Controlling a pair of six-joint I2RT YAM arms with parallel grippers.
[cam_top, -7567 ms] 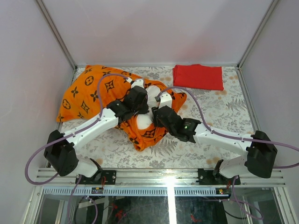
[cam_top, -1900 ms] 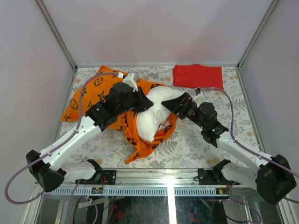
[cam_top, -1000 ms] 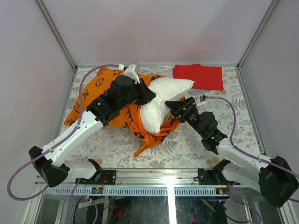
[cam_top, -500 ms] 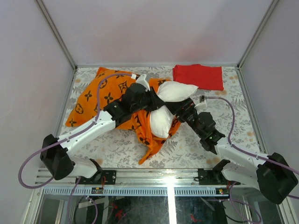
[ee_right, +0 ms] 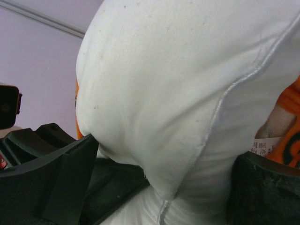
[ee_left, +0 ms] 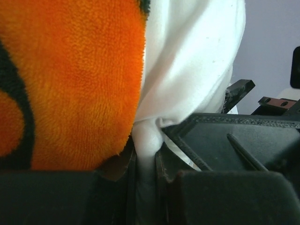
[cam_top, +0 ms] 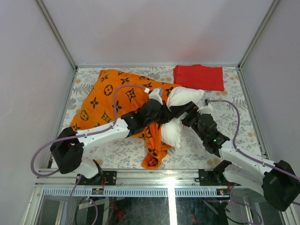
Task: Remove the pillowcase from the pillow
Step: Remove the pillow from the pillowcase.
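Observation:
The orange pillowcase (cam_top: pixel 115 96) with black motifs lies spread at the left and centre, a tail of it hanging toward the near edge. The white pillow (cam_top: pixel 183 97) sticks out of it to the right, squeezed into two lobes. My left gripper (cam_top: pixel 165 114) is shut on a thin fold of the pillow's white fabric (ee_left: pixel 146 140), with the orange pillowcase edge (ee_left: pixel 70 84) right beside it. My right gripper (cam_top: pixel 189 113) stands wide open, and the pillow (ee_right: pixel 178 93) bulges between its fingers (ee_right: pixel 61 173).
A folded plain red cloth (cam_top: pixel 198 77) lies at the back right. The floral table covering (cam_top: pixel 225 110) shows to the right and along the near edge. Pale walls close in the left, back and right.
My left gripper has moved right and toward the near edge with its fold. The pillowcase has settled flatter to the left, and the pillow's bare end has grown. The right gripper has moved right and opened wide.

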